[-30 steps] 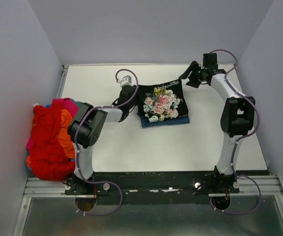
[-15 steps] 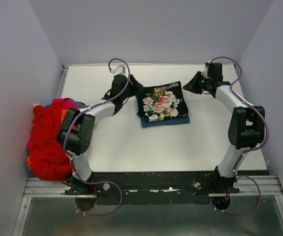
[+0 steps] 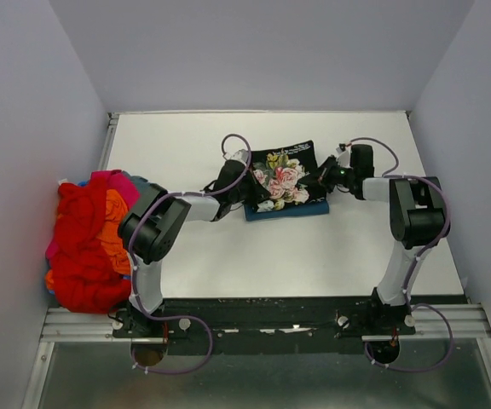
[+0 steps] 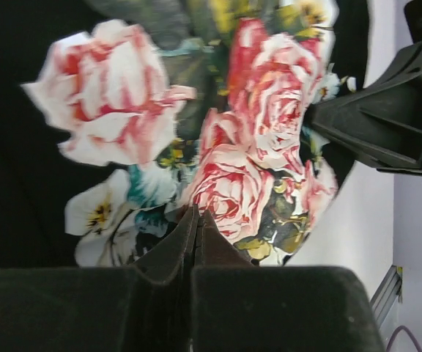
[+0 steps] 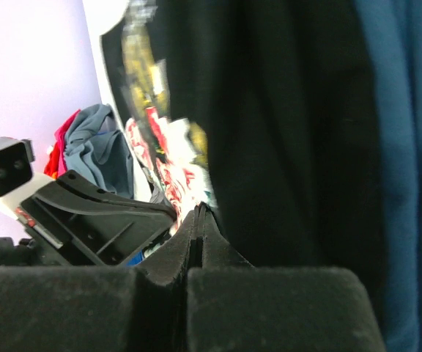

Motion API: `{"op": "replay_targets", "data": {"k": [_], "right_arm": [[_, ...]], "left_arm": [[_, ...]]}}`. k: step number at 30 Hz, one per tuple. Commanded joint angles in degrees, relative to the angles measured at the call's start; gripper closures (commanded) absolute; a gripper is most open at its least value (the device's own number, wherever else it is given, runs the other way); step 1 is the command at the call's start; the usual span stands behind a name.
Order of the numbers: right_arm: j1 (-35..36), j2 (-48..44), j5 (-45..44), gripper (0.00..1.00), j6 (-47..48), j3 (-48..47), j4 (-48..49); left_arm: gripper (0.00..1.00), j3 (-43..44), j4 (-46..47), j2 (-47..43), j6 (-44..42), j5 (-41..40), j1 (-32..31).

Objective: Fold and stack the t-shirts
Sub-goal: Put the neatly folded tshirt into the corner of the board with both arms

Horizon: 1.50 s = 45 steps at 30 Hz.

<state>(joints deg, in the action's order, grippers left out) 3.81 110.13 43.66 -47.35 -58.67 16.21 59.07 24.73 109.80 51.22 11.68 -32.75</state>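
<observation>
**Both end effectors closed at opposite edges of the folded stack**

The black rose-print t-shirt (image 3: 284, 176) is laid folded on the teal-blue t-shirt (image 3: 290, 210), a little far of the middle of the surface (image 3: 254, 256). A teal strip is left showing along the stack's near and right edges. The left end effector (image 3: 247, 189) is set low at the stack's left edge. Its fingers (image 4: 174, 249) are pressed together with nothing seen between them, and the tips are pointed over the rose print. The right end effector (image 3: 315, 182) is set at the right edge, likewise closed tight. The remaining t-shirts (image 3: 88, 243), red, orange, pink and grey-blue, are heaped at the surface's left edge, well apart from the stack. White surface is seen on every side of the stack, narrowest on the far side.
</observation>
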Motion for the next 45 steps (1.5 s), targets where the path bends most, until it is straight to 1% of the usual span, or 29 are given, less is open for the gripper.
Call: {"op": "replay_targets", "data": {"k": [1,5,7,11,13,17,22,25,27,31,34,35,38,40,41,43,44,45], "right_arm": [[0.05,3.6,0.47,0.99,-2.13,1.11,3.41],[-0.56,1.51,-2.87,0.99,-0.29,-0.21,-0.64],[-0.65,-0.6,-4.45,0.99,1.64,-3.18,-4.06],[-0.56,-0.97,-2.62,0.99,1.3,-9.16,-5.22],[-0.47,0.61,-1.48,0.99,-0.1,-11.89,-4.35],[-0.47,7.54,-0.59,0.99,-2.48,-19.44,-4.69],[-0.74,16.68,-3.84,0.99,-4.32,-27.0,-7.06],[-1.09,20.73,-5.95,0.99,-5.82,-29.3,-8.29],[-1.26,21.88,-7.61,0.99,-6.69,-28.96,-8.56],[-1.44,20.75,-10.08,0.99,-5.65,-27.02,-8.65],[-1.44,18.82,-10.09,0.99,-3.11,-27.28,-9.78],[-1.44,17.85,-10.17,0.97,-1.97,-27.46,-10.66],[-1.27,13.46,-11.31,0.82,2.07,-27.02,-12.86],[-0.65,10.56,-12.71,0.78,5.5,-27.72,-16.1],[-0.13,9.07,-13.16,0.78,7.17,-27.81,-18.47],[1.19,6.61,-13.16,0.78,9.55,-27.2,-19.98],[1.89,5.81,-12.55,0.79,9.91,-26.76,-20.07],[2.42,5.37,-11.15,0.85,9.91,-26.32,-20.07]], "left_arm": [[1.0,-2.2,1.64,2.17,1.08,-0.68,0.58],[1.0,0.25,-4.94,-0.62,-3.22,-4.03,0.5],[1.0,1.92,-7.76,-3.26,-5.25,-6.4,0.5],[1.0,7.71,-12.68,-5.12,-8.32,-8.78,0.67],[1.0,11.58,-13.74,-3.81,-8.68,-8.78,1.02],[1.0,17.38,-13.74,1.19,-7.98,-9.22,2.34],[1.0,23.45,-14.18,9.19,-7.1,-11.24,4.53],[1.0,26.61,-14.62,13.85,-7.28,-12.91,5.77],[1.0,28.64,-15.24,17.36,-7.37,-12.65,6.56],[1.0,31.54,-16.47,21.16,-7.63,-11.77,8.14],[1.0,30.41,-15.6,19.24,-8.41,-11.77,9.2],[1.0,29.45,-15.16,17.75,-8.94,-11.77,9.37],[1.0,28.12,-15.24,13.61,-11.05,-11.77,9.46],[1.0,27.07,-15.41,10.54,-11.84,-11.77,9.46],[1.0,26.37,-15.41,9.31,-12.19,-11.68,9.46],[1.0,26.01,-15.5,7.63,-13.16,-12.12,9.46],[1.0,26.36,-15.68,7.36,-13.77,-12.3,9.46],[1.0,26.88,-16.29,7.53,-14.22,-12.65,9.55]]}}
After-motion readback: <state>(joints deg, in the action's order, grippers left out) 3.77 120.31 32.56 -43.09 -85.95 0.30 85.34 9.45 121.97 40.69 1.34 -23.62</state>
